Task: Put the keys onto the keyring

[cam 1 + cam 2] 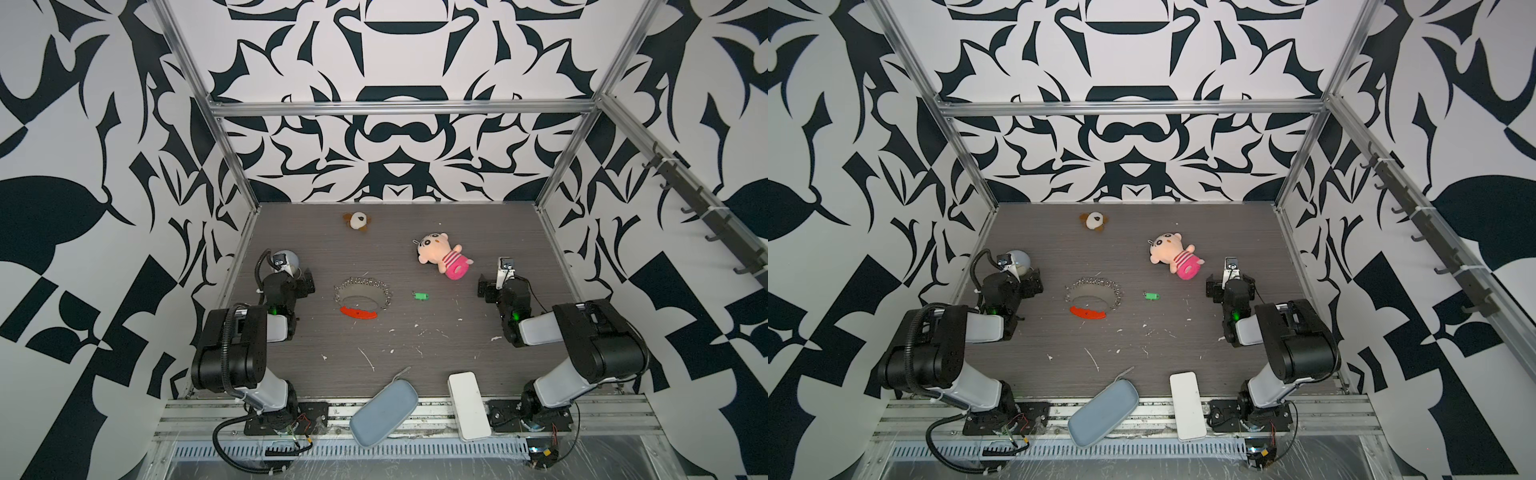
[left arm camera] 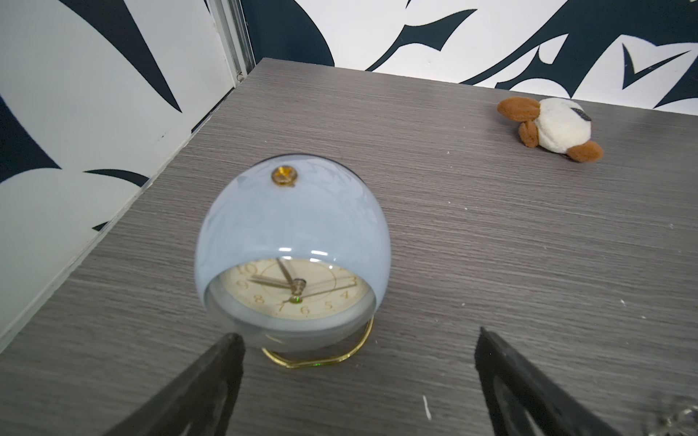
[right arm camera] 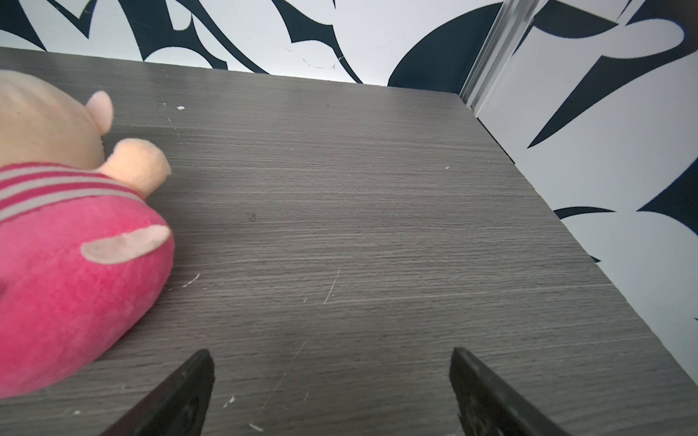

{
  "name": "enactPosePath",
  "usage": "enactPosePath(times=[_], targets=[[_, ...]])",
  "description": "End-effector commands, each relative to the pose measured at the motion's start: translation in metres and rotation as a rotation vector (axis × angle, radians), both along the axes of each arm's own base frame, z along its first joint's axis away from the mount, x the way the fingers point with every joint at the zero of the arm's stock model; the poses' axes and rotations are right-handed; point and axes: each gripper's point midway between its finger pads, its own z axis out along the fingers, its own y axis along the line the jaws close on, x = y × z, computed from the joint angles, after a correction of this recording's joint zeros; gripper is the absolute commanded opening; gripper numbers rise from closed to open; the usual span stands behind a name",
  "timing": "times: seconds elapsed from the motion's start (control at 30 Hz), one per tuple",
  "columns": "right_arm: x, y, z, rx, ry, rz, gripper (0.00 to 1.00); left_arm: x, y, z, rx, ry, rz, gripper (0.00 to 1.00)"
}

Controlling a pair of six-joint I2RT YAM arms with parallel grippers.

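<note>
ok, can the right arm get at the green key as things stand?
Probably yes. The key lies alone on bare table, with nothing between it and the right gripper, which is open and empty. The pink doll lies further back, off that line.

Matt, scratched wood grain on the grey surface (image 3: 377,226). Gleams glossy and smooth on the pale blue round clock (image 2: 291,226). Fuzzy cloth on the pink striped plush doll (image 3: 75,283); shiny metal on the chain-ringed keyring (image 1: 365,283).
</note>
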Motion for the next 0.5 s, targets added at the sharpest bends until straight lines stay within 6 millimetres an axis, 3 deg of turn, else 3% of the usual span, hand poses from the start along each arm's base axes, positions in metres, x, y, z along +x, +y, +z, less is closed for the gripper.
enactPosePath(times=[0.0,0.13,0.23,0.33,0.47], targets=[[0.002,0.006,0.018,0.002,-0.074,0.033,1.00,0.003,-0.002,0.011,-0.012,-0.036,-0.006,0.99],[-0.006,0.007,0.025,0.002,-0.119,0.039,1.00,-0.001,-0.021,0.025,-0.013,-0.057,-0.118,0.99],[-0.015,0.005,0.049,-0.019,-0.163,0.006,1.00,-0.005,-0.038,0.043,-0.029,-0.003,-0.210,0.99],[-0.025,0.008,0.076,-0.036,-0.169,-0.015,1.00,-0.007,-0.040,0.071,-0.018,-0.009,-0.127,1.00],[-0.036,0.000,0.105,0.081,-0.106,-0.106,1.00,-0.020,-0.080,0.111,0.015,-0.044,-0.213,1.00]])
